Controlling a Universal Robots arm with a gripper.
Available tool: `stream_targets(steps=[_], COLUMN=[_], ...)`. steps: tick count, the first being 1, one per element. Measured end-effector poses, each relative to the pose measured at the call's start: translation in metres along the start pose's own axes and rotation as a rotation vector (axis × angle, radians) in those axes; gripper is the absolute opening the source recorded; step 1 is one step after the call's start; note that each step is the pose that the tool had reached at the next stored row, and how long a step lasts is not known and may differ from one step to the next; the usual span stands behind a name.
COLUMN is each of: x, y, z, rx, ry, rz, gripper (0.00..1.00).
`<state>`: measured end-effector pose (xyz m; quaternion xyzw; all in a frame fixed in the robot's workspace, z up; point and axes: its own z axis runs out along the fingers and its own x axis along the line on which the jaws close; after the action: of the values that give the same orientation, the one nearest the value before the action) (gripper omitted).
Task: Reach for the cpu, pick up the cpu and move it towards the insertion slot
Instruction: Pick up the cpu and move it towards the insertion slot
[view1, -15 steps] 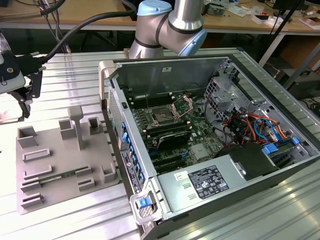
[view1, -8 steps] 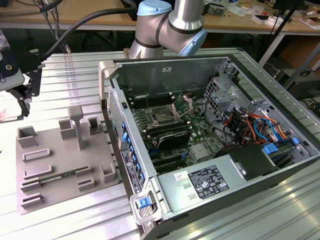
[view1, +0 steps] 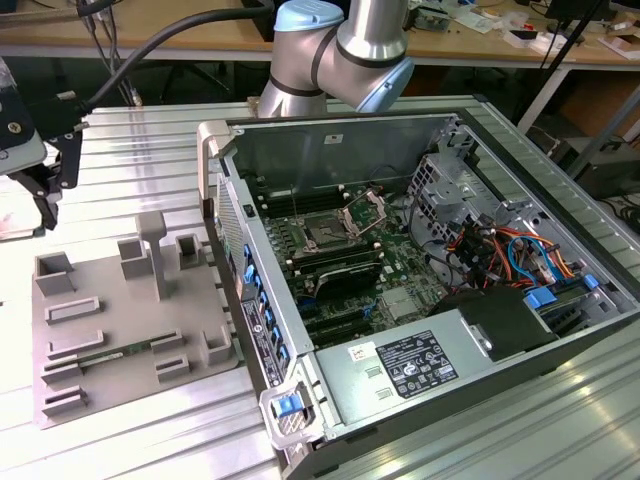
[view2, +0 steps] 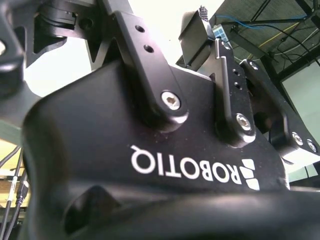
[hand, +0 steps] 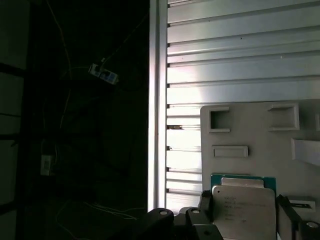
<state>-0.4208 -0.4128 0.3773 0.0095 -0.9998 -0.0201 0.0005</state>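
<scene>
at the exterior view's left the gripper hangs above the far left corner of the grey tray, clear of its surface. in the first wrist view the cpu sits between the fingers, silver top facing the camera and a green edge showing. the jaws stand closed to the chip's width, one finger against each side, so it looks gripped and off the tray. the pick looks done and the carry is the step in hand. right of the tray rises the side wall of the open computer case. beyond it, well apart from the tray, lies the insertion slot with its metal bracket swung up. i judge the carry calls for height over that wall and a level chip.
</scene>
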Motion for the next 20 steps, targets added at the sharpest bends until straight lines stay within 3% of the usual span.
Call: stream_targets(steps=[20], x=[0.0], y=[0.0004], z=[-0.0105], rx=[0.0], ry=[-0.0001], rz=[0.0], gripper=[0.55])
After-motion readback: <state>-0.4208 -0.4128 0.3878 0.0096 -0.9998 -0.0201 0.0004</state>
